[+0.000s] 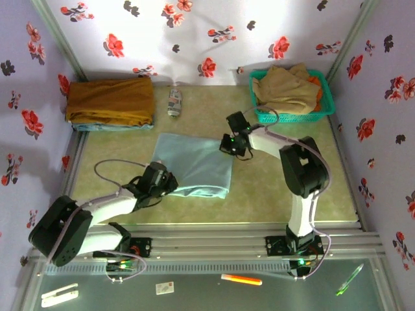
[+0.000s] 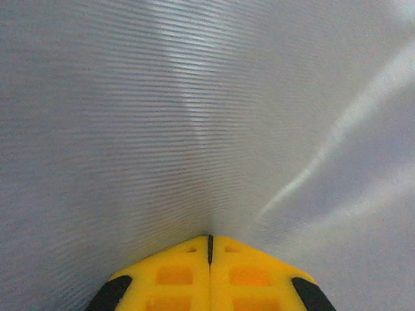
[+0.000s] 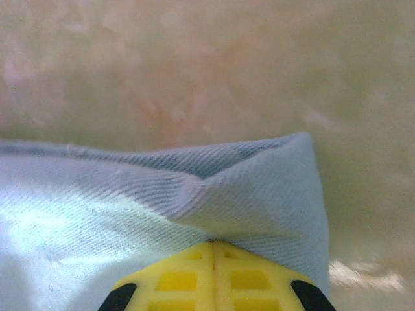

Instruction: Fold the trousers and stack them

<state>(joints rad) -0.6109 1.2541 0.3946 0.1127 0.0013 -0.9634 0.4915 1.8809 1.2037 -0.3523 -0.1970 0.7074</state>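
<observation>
The pale aqua-blue trousers (image 1: pixel 194 167) are seen folded into a flat rectangle at the middle of the table (image 1: pixel 279 191), between the two arms. The left gripper (image 2: pixel 209 241) is closed on the cloth's near left edge, with creases drawn toward its pressed-together yellow tips. The right gripper (image 3: pixel 213 245) is likewise clamped on the far right corner, where a fold is pinched up. A folded mustard-brown garment (image 1: pixel 110 98) is stacked over a blue layer in the far left corner. A small bottle-like container (image 1: pixel 174 102) is seen by the back wall, just beyond the trousers. A green basket (image 1: pixel 292 118) heaped with a tan garment (image 1: pixel 285 87) is set at the far right, close behind the right wrist.
</observation>
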